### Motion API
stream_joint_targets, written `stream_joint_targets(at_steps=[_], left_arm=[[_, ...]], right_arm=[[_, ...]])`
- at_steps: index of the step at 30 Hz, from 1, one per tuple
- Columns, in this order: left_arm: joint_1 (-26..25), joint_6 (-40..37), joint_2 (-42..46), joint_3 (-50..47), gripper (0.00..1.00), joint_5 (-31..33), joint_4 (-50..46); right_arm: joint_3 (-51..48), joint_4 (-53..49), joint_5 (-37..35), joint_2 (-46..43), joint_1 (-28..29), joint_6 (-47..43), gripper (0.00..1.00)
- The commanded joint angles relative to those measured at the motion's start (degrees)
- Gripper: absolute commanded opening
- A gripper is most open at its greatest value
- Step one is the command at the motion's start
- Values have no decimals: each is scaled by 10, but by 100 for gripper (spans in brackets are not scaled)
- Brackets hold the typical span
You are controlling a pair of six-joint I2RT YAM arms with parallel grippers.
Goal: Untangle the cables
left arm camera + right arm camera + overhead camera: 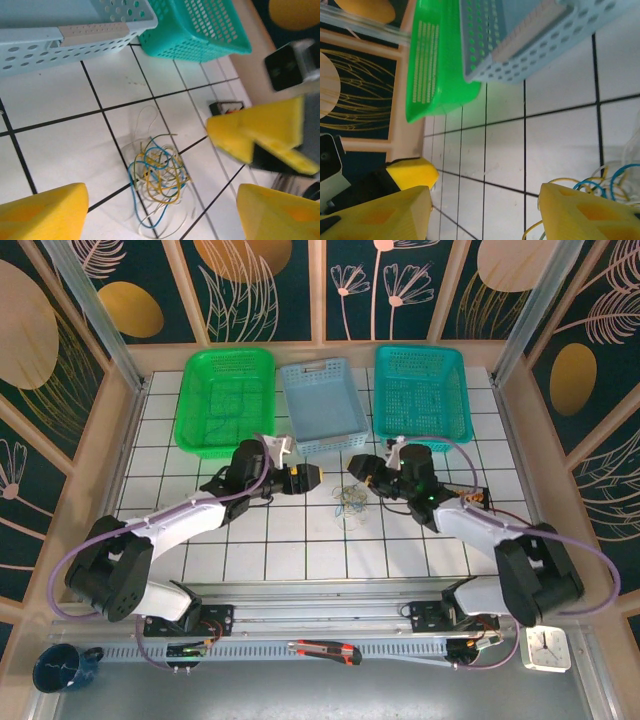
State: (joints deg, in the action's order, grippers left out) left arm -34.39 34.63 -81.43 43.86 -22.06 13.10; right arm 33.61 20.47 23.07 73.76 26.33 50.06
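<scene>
Teal basket — perforated glossy plastic; table tiles smooth (cables plastic-coated, sleek).

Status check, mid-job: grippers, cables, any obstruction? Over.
Left gripper open, empty. Right gripper open, empty. Cables a loose tangle on the table between them, not held. Blue basket behind, apart; nothing in the way.
</scene>
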Motion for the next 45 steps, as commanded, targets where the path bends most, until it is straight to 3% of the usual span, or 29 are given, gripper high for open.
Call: stream_joint_targets(at_steps=[1,8,14,23,45], left_arm=[[-25,-73,-16,44,72,28,-65],[-93,-136,-91,134,63,80,-138],[-117,-153,-146,191,55,101,-173],[-129,-163,-205,237,43,128,-212],[-130,-161,-251,256,37,134,-221]], right_arm=[[14,-100,-79,-43,-10,-52,59],[-28,-145,-115,-97,-23,-61,59],[-62,-157,-127,-120,-23,-60,59],[-81,-156,-128,-125,-23,-64,59],[-95,-148,-120,-141,-22,-63,59]])
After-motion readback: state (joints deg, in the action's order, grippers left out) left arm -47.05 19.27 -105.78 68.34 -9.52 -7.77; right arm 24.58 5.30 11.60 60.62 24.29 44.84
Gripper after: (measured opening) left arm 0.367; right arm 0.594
